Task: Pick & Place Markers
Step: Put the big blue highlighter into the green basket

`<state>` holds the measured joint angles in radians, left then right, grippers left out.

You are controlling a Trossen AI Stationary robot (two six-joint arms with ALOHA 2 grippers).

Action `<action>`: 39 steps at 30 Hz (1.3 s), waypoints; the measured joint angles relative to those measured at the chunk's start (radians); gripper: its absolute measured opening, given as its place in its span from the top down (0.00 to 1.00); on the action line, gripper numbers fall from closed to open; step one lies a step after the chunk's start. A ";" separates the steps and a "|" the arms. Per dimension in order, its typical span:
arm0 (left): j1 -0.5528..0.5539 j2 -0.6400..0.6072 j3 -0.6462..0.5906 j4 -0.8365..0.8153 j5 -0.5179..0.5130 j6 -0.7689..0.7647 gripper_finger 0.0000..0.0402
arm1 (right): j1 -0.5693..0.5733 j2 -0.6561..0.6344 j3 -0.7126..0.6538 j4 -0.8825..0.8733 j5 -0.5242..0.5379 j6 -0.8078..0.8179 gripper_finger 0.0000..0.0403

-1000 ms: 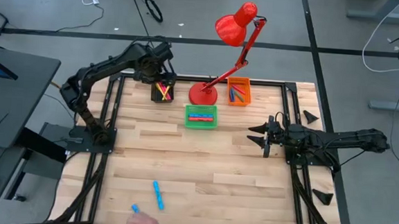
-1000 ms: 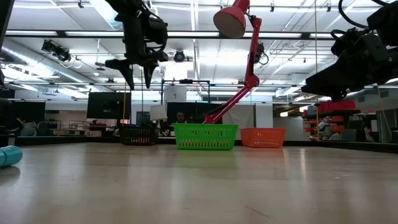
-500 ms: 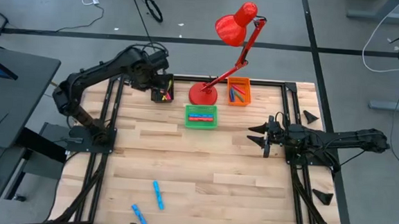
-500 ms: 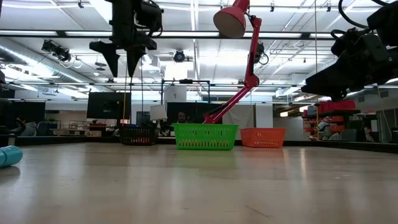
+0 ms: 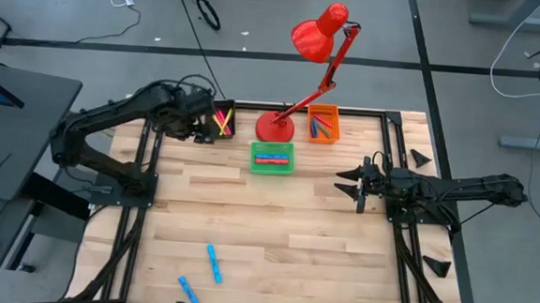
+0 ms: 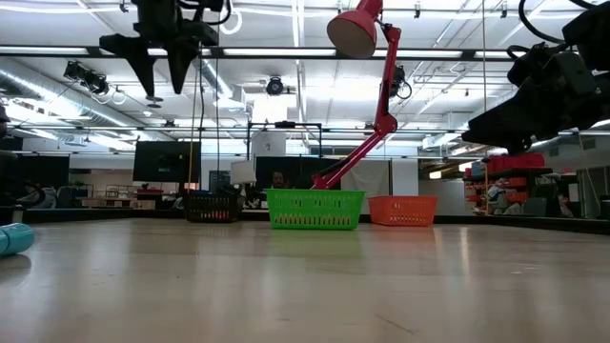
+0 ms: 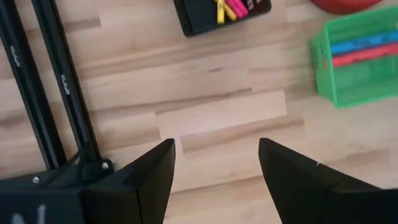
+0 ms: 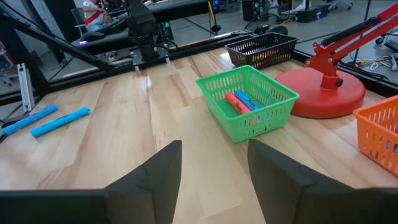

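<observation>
Two blue markers (image 5: 212, 263) lie apart from bins (image 5: 271, 157) and lamp (image 5: 319, 32); both arms' jaws apart

Both arms aloft, jaws apart.

I see a light wooden table (image 5: 275, 218) edged by a black metal frame (image 5: 146, 177). Along its far side sit a black bin (image 5: 221, 122), the round base of a red lamp (image 5: 274, 127), an orange bin (image 5: 323, 125) and, just nearer, a green bin (image 5: 271, 158). Two blue markers (image 5: 212, 263) lie loose near the front left edge, close together.
</observation>
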<state>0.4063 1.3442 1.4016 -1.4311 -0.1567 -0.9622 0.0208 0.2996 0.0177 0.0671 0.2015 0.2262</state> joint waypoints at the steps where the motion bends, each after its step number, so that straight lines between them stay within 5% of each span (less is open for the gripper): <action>1: -0.015 -0.007 -0.006 -0.002 0.000 -0.014 0.41 | 0.000 0.000 0.000 0.000 0.000 0.000 0.54; 11: -0.179 -0.018 -0.018 -0.017 0.003 -0.226 0.41 | 0.000 0.000 0.000 0.000 0.000 0.000 0.54; 29: -0.628 -0.016 -0.018 -0.015 -0.006 -0.946 0.41 | 0.000 0.000 0.000 0.000 0.000 0.000 0.54; 39: -0.780 0.067 -0.018 0.028 0.036 -1.168 0.41 | 0.000 0.000 0.000 0.000 0.000 0.000 0.54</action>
<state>-0.3735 1.4115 1.3834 -1.4030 -0.1212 -2.1301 0.0211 0.2996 0.0177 0.0675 0.2012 0.2262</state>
